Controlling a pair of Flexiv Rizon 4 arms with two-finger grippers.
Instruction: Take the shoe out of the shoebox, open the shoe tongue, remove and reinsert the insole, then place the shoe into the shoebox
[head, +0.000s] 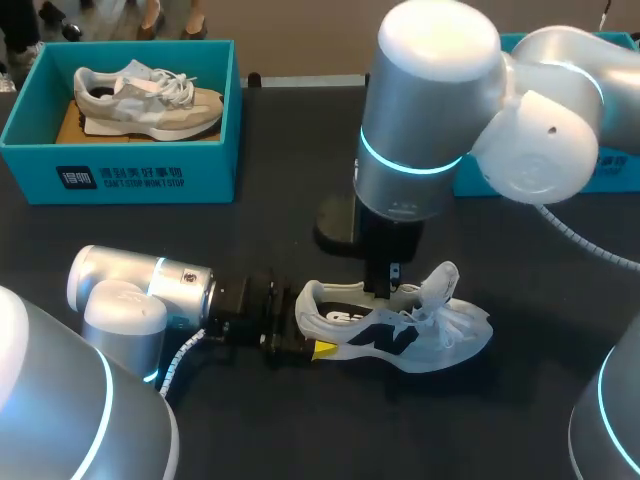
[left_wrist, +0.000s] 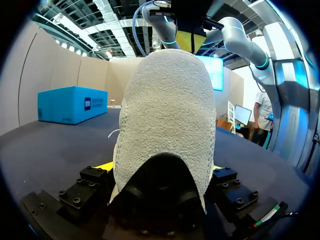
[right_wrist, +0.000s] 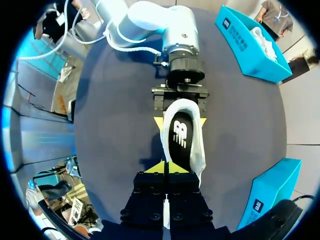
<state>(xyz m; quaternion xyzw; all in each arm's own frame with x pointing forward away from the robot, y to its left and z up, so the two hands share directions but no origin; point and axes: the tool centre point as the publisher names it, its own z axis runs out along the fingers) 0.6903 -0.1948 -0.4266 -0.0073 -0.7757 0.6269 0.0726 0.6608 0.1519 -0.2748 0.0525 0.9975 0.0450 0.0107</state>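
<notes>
Dark worktop (head: 150, 235) carries everything. Nearest us, our left tool (right_wrist: 181, 121) clamps the heel of the white shoe (head: 400, 335), which stands out on its sole. Over the shoe's mouth our right tool (right_wrist: 166, 168) hangs narrow, close above the insole (right_wrist: 181, 135). We judge the insole step in hand; next needs a sure pinch, then a lift. Beyond the shoe stand 2 blue shoeboxes, one holding another shoe (head: 150, 95).

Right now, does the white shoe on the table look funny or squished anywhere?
Yes. The white shoe is odd at the front: its tongue sticks up but the toe keeps its shape. The left gripper pinches its heel. The other shoe sits neatly in its shoebox.
</notes>
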